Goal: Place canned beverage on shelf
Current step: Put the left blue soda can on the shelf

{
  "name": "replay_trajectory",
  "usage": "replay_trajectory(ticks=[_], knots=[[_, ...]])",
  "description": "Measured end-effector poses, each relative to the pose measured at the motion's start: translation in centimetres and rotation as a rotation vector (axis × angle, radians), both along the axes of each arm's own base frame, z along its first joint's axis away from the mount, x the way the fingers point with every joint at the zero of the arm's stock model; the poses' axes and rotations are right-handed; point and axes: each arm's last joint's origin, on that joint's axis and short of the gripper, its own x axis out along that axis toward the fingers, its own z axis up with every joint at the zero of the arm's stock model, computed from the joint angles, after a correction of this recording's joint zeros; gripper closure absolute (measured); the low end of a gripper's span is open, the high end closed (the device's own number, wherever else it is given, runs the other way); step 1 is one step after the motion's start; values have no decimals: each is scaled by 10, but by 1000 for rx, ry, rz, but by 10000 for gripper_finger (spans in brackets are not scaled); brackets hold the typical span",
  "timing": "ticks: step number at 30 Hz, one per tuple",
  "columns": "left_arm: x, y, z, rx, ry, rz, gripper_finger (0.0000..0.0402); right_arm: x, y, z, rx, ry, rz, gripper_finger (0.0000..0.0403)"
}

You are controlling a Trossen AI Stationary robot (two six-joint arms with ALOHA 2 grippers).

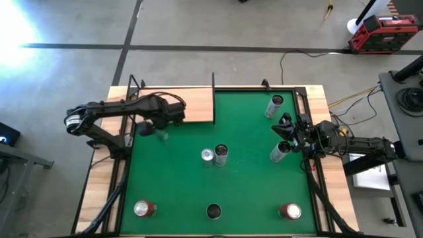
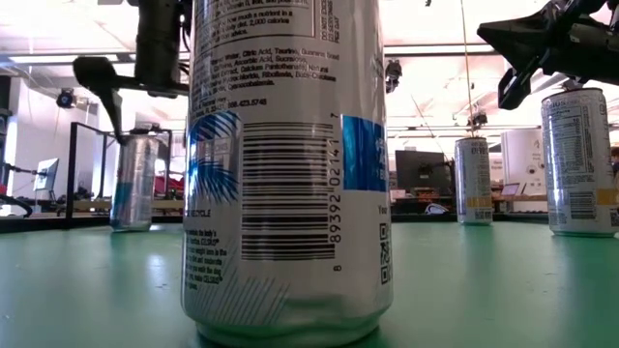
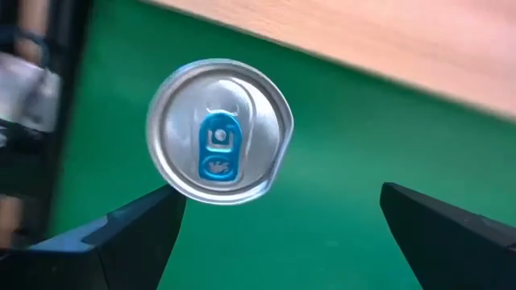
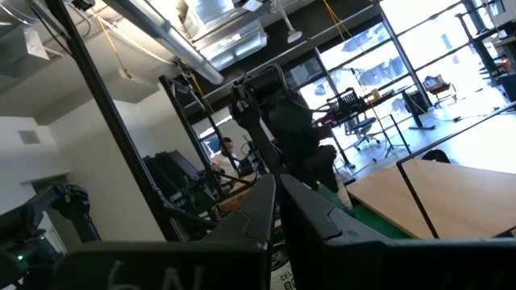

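Red toolbox on the floor beyond the table, yellow cable trailing nearby, computer monitor across the room

Can: shiny brushed metal lid, blue tab. Shelf: pale matt wood, thin black metal rods. Mat: matt green, smooth.

The shelf lies at the far left of the mat, which covers the worktop. One can stands just before the shelf under the left tool, two cans touch at mid-mat, and three more line the near edge. Two others stand at the right, the nearer beside the right tool.
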Motion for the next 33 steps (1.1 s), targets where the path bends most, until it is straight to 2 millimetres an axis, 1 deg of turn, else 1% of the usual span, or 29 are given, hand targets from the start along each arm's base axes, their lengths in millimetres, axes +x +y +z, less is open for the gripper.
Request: replay_trajectory(ticks=[6, 8, 10, 14, 22, 26, 30, 33], knots=[[-10, -5, 1, -94, 89, -11, 3, 0, 0, 0, 0, 0, 0, 390], [-11, -6, 2, -109, 111, -46, 3, 0, 0, 0, 0, 0, 0, 390], [-13, -7, 2, -114, 135, -135, 3, 0, 0, 0, 0, 0, 0, 390], [-13, -4, 2, -53, 179, -352, 3, 0, 0, 0, 0, 0, 0, 390], [-13, -1, 0, 23, 260, -583, 3, 0, 0, 0, 0, 0, 0, 390], [-14, 0, -7, 36, 290, -645, 3, 0, 0, 0, 0, 0, 1, 390], [-14, 1, -13, 43, 290, -661, 4, 0, 0, 0, 0, 0, 0, 390], [-12, 1, -16, 63, 286, -669, 12, 0, 0, 0, 0, 0, 0, 390]])
